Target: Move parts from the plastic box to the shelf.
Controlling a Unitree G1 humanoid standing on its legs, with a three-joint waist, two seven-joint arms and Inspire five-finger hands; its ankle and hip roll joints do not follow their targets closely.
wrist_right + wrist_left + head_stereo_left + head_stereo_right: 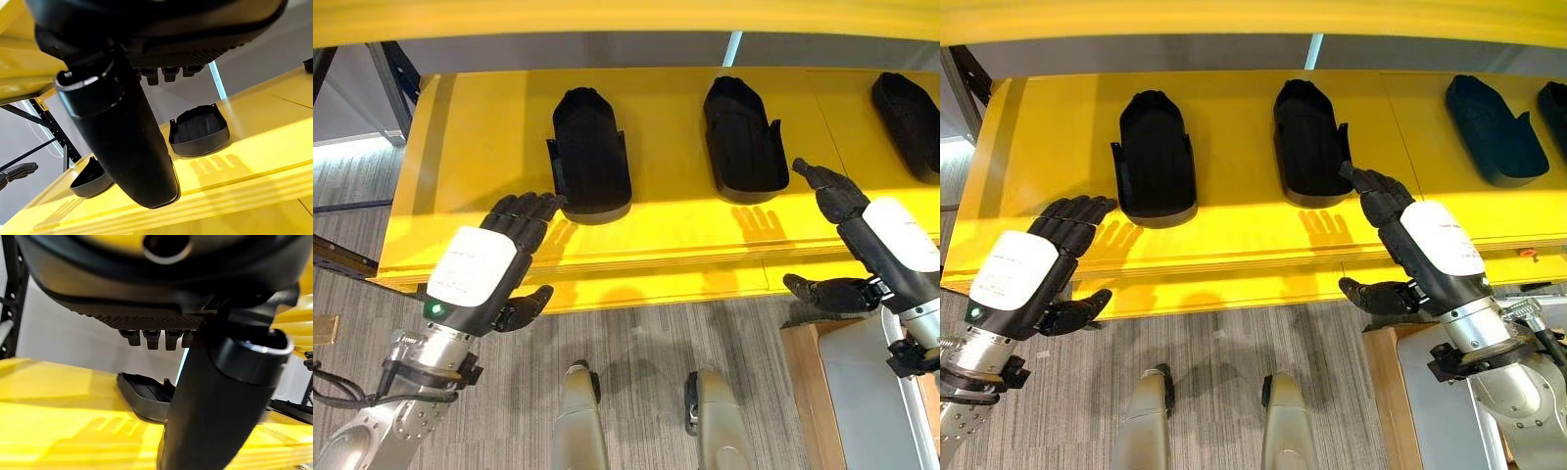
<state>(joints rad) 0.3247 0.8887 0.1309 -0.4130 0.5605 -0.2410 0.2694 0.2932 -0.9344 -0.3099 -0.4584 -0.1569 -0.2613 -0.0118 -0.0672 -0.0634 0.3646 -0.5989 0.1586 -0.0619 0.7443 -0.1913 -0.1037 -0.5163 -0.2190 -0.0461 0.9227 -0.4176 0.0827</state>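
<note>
Left eye view: both hands empty at the shelf edge, parts already laid out

Left eye view and right eye view are read together. The left hand (480,269) is seen with its fingers straight and relaxed, nothing held, its fingertips (533,206) over the front part of the yellow shelf (480,127) and just beside the near corner of the left black part (590,152); whether they touch that part cannot be told. The right hand (1425,245) is likewise released and empty, its fingers extended toward the near end of the middle black part (1310,142), with the foremost fingertip just clear of that part's near right edge.

Outward from the hands, the two parts are seen lying flat on the shelf, open side up, each with its long axis running from the shelf's front edge toward the back, roughly in line with the fingers. A third black part (1494,127) lies further to the right, tilted diagonally, well apart from either hand. A grey box with a wooden edge (1430,401) is seen low at the right, below the right arm; its contents cannot be made out.

It is judged that placing is complete for these parts and that the next fetch falls to the right hand, being the nearer to that box.
</note>
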